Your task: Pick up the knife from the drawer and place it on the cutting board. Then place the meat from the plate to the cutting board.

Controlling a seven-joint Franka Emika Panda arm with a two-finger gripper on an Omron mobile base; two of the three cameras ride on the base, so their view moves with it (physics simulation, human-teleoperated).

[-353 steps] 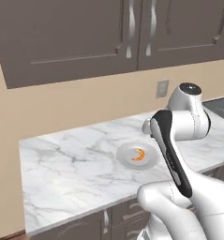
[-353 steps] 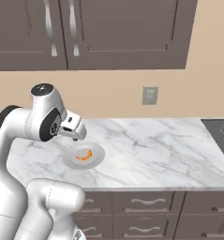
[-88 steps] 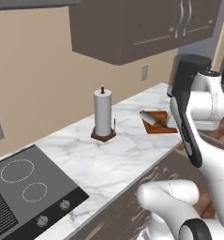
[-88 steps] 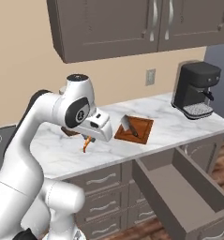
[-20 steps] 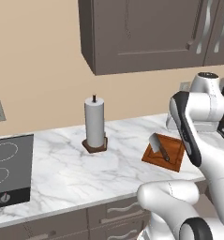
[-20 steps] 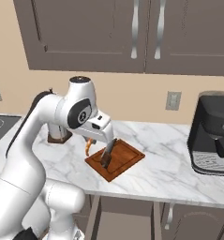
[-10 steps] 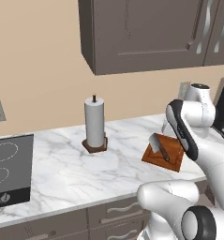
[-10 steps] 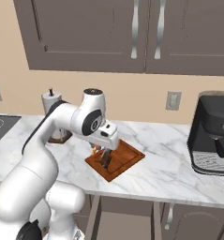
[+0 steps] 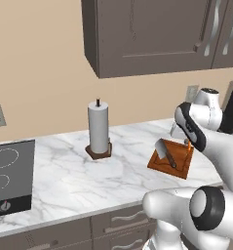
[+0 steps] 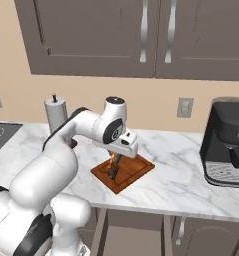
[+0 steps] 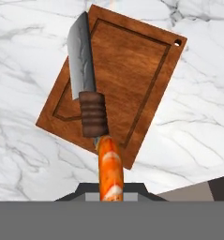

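The gripper (image 10: 114,159) is clamped tight on the meat (image 11: 110,169), and it hangs right above the cutting board (image 11: 127,75). In the hand view the orange, white-streaked piece runs up from between the finger tips and its far end reaches the butt of the knife handle; whether it touches the handle I cannot tell.

Sweeping the left base view from the left: a black cooktop (image 9: 9,173) sits at the edge of the marble counter (image 9: 64,180), then a paper towel roll (image 9: 98,128) stands upright on its brown base, well apart from the board. Further right, the cutting board (image 9: 172,157) lies flat on the counter with the knife (image 9: 164,152) resting on it, grey blade toward the wall side, dark handle toward the counter front. An orange sliver of meat (image 9: 189,145) shows just under the white arm at the board's far right edge.

In the right base view, the paper towel roll (image 10: 56,114) is on the left behind the arm, the cutting board (image 10: 133,171) sits mid-counter beneath the hand, and a black coffee machine (image 10: 227,141) stands at the far right. Below the counter edge the drawer (image 10: 133,234) is pulled out.

Back to the hand view: the knife (image 11: 84,70) lies along the board's left side, blade pointing away, ribbed brown handle near the board's lower edge.
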